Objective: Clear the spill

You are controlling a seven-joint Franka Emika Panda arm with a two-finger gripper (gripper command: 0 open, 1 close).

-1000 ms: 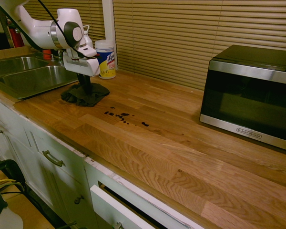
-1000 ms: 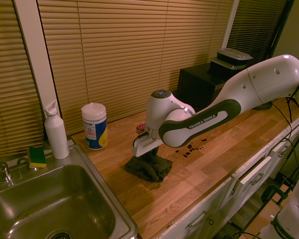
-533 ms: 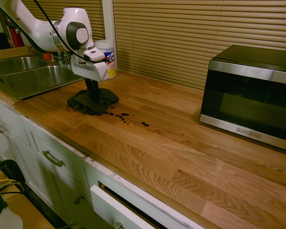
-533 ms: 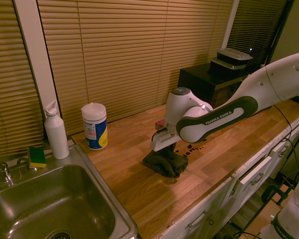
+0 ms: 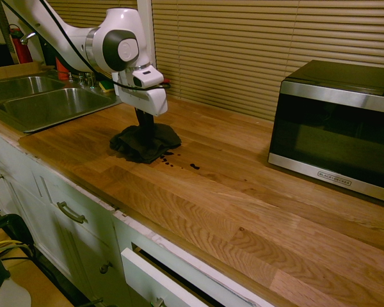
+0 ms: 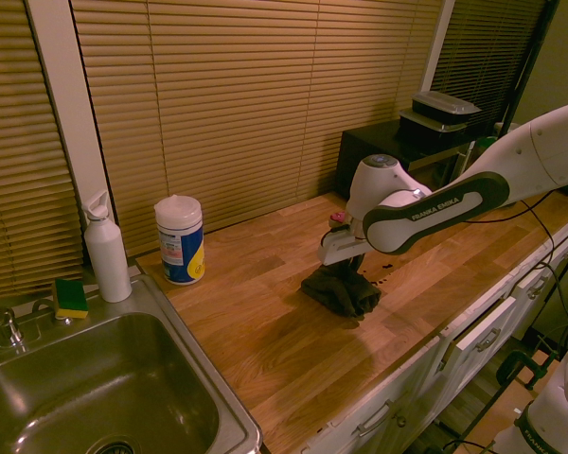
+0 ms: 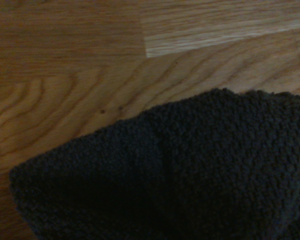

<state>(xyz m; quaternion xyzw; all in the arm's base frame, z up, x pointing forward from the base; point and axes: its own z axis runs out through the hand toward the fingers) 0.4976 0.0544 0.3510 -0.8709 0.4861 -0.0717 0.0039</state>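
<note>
Clamped on a bunched-up black cloth rag, gripper pointing straight down so the bulk of the fabric spreads flat on the wooden countertop beneath it. Pinched at the top of the bundle, probably so the loose folds trail as a broad wiping pad rather than a narrow tip. Set right at the near end of the spill, with the first drops apparently already under the rag's edge and a few small dark blotches showing just beyond it toward the microwave. In the wrist view, only nubbly dark cloth over bare wood grain, and two tiny dark spots just beyond the cloth's edge. Well behind the rag, a wipes canister and white bottle by the sink, clear of the wiping path. Judged mid-wipe, with the remaining drops needing coverage.
</note>
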